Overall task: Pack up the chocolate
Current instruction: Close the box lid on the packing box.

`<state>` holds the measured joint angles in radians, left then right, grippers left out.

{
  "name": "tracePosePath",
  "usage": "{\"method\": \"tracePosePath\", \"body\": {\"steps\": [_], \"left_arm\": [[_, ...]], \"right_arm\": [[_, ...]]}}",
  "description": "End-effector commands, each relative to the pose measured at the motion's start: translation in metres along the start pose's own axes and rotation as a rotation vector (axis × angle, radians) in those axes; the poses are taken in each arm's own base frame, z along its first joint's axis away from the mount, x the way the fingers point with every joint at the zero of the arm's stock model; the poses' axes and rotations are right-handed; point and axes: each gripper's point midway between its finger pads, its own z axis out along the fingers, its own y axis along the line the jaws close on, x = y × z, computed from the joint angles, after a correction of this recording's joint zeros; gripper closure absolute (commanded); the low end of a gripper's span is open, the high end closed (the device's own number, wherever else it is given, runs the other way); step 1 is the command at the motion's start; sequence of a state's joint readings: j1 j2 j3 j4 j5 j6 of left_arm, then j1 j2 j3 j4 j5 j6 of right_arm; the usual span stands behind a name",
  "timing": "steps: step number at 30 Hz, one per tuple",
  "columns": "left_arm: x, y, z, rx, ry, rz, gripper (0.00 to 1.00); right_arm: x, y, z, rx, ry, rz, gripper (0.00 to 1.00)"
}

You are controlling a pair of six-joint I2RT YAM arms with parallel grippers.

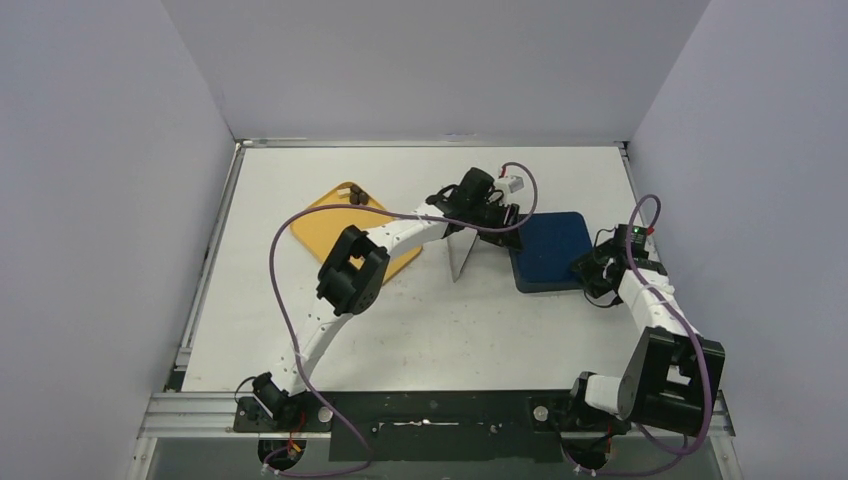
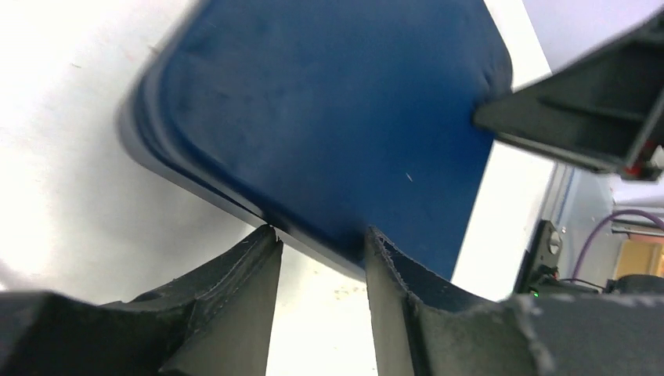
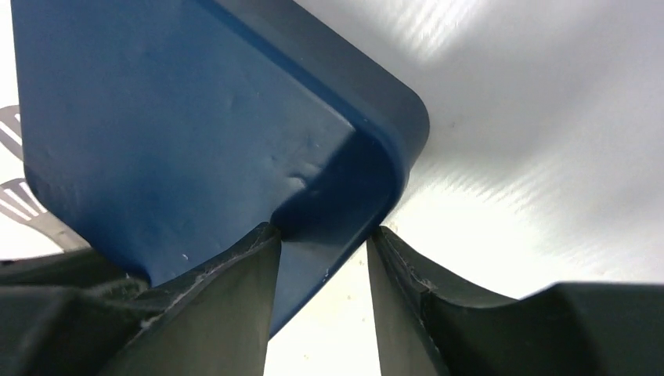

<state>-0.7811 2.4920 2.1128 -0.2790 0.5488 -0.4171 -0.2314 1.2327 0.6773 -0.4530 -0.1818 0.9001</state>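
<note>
No legible text, labels, brands or numbers on anything in view

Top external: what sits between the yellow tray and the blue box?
Metal tongs, close to the blue box; plain in the top view.

On the table (image 1: 420, 330), a tray (image 1: 330, 235) lies left of centre, with chocolate (image 1: 357, 196) on its far corner. Tongs (image 1: 462, 255) are between the tray and a box (image 1: 550, 250) to the right. The left gripper (image 2: 321, 235) is at the box's left edge, the right gripper (image 3: 322, 231) at its near right corner
</note>
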Motion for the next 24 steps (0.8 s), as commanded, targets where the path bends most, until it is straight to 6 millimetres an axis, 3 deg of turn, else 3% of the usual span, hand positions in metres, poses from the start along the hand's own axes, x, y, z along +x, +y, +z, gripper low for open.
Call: {"method": "tracePosePath", "body": {"steps": [1,6,9,11,14,17,20,24], "left_arm": [[0.029,-0.038,-0.001,0.049,0.084,-0.007,0.62],[0.036,-0.067,-0.002,0.107,0.100,-0.058,0.64],[0.004,-0.077,-0.014,0.081,0.035,-0.037,0.56],[-0.026,-0.074,-0.024,0.039,-0.040,-0.024,0.48],[-0.072,-0.055,-0.042,-0.071,-0.183,0.007,0.45],[-0.105,-0.038,-0.055,-0.147,-0.301,0.041,0.39],[-0.122,-0.021,-0.056,-0.153,-0.364,0.024,0.34],[-0.121,0.003,-0.035,-0.131,-0.358,0.004,0.34]], "right_arm": [[-0.040,0.018,-0.001,-0.011,-0.100,-0.168,0.58],[-0.069,-0.025,0.002,0.166,-0.127,-0.208,0.52],[-0.084,-0.038,-0.001,0.181,-0.157,-0.194,0.50],[-0.089,-0.032,-0.002,0.141,-0.165,-0.214,0.48],[-0.091,-0.016,-0.002,0.057,-0.145,-0.243,0.47],[-0.089,0.000,0.002,-0.030,-0.117,-0.292,0.46],[-0.089,0.010,0.007,-0.088,-0.092,-0.351,0.46],[-0.090,0.017,0.009,-0.118,-0.081,-0.384,0.44]]}}
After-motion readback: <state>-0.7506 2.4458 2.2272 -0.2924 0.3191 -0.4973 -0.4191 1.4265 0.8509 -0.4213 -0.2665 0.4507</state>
